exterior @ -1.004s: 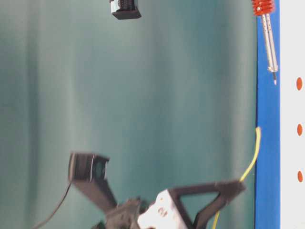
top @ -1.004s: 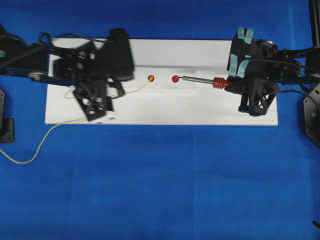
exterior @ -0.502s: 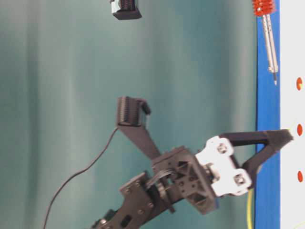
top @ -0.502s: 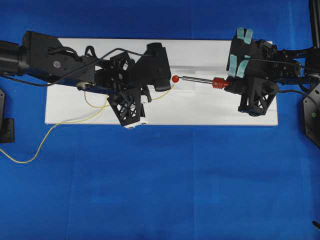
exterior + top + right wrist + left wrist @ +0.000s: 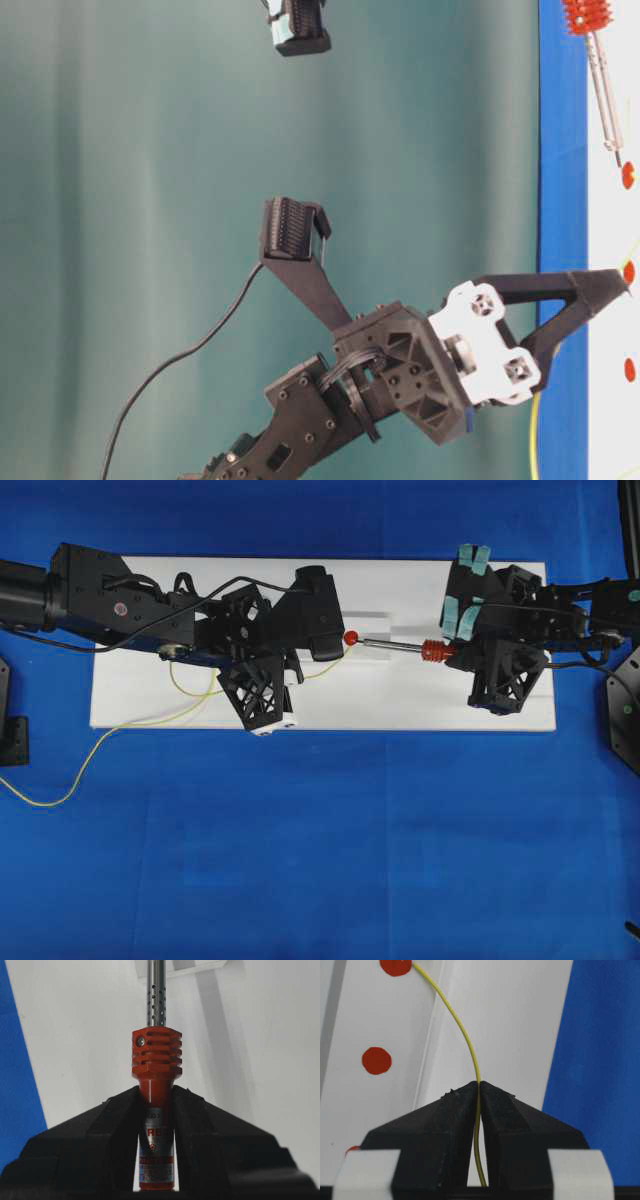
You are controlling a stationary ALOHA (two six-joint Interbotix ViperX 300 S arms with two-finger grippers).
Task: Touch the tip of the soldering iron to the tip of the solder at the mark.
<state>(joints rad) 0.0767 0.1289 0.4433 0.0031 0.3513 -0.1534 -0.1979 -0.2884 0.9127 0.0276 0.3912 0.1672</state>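
Observation:
My left gripper (image 5: 479, 1085) is shut on the solder (image 5: 465, 1035), a thin yellow wire that curves up from the jaws. Its end lies at the edge of a red mark (image 5: 396, 965). From overhead, the solder (image 5: 325, 669) runs from the left gripper (image 5: 299, 677) to that mark (image 5: 351, 637). My right gripper (image 5: 156, 1092) is shut on the red ribbed handle of the soldering iron (image 5: 156, 1060). The iron's silver shaft (image 5: 395, 645) points left, and its tip sits right beside the mark. Whether it touches the solder I cannot tell.
The white board (image 5: 400, 700) lies on blue cloth and carries more red marks (image 5: 376, 1060). Slack solder loops off the board's left side (image 5: 60, 795). At table level the left gripper's finger (image 5: 610, 290) points at the board near the middle mark (image 5: 628, 272).
The left arm swung right with the solder to the mark, then held still. In the last half second the right arm carried the iron down, so its tip is closer to the mark.

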